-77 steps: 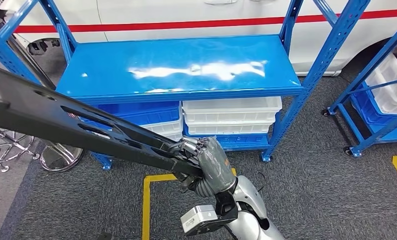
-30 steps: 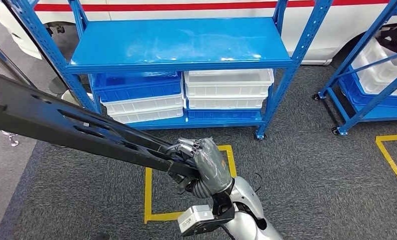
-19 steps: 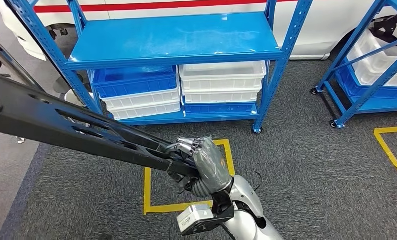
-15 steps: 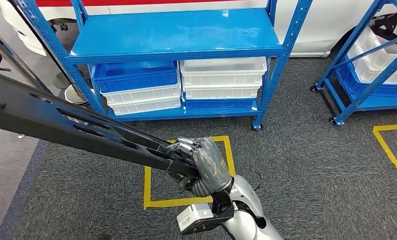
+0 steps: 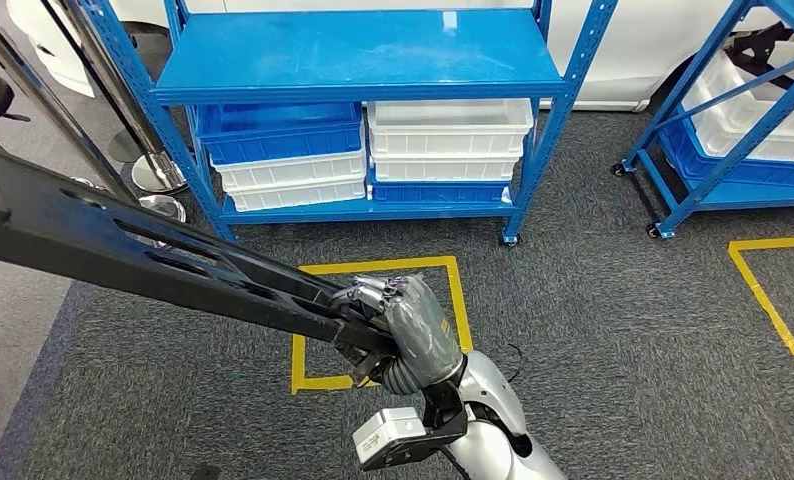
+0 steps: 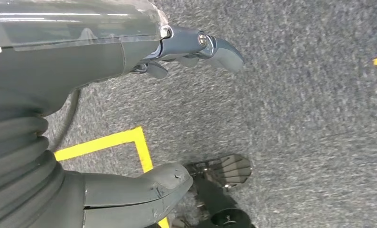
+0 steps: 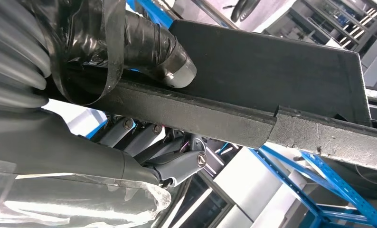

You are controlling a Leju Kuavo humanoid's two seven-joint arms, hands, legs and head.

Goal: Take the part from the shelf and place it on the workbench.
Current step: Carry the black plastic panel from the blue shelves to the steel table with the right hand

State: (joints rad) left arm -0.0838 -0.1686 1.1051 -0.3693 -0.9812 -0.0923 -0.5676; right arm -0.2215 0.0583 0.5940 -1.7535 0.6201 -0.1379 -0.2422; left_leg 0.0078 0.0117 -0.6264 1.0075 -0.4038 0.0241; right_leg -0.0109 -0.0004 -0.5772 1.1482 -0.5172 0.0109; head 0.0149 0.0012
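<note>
Grey carpet floor with yellow tape squares. Blue metal shelf rack stands beyond, top cut off. Right hand grips the long black slotted metal part, far end out of frame. Left hand hangs holding nothing, fingers apart.

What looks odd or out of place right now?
The right hand grips the long black part at one end only, so nearly all of it sticks out unsupported to the robot's left. The thumb is wrapped in black tape. Nothing looks spilled or broken.
</note>
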